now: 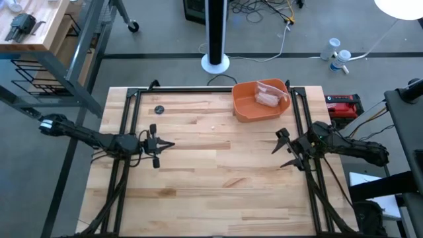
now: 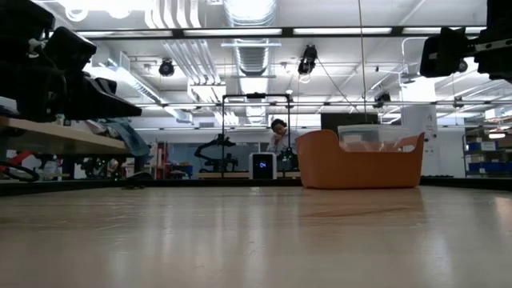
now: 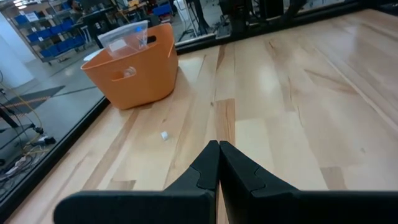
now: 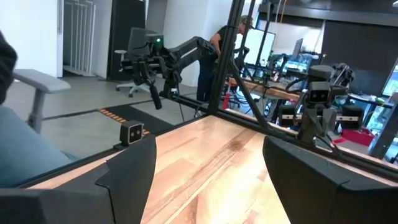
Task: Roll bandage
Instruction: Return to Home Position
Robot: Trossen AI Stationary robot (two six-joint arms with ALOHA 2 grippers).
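- The left gripper (image 1: 169, 143) hovers above the table (image 1: 218, 192), well to the left of the orange tub (image 1: 242, 114) and nearer the front edge. Its jaws are pressed together tip to tip, holding nothing.
- A small dark disc (image 1: 158, 110) lies on the table well left of the tub. A tiny white scrap (image 1: 213, 125) lies near the tub's front left corner.
- The tub stands at the table's far edge. The bandage (image 1: 267, 98) lies inside it, enclosed in a clear bag (image 1: 274, 88) that pokes above the tub's rim.
- The right gripper (image 1: 277, 142) hovers in front of the tub, slightly to its right. Its jaws are spread wide and empty, touching nothing.
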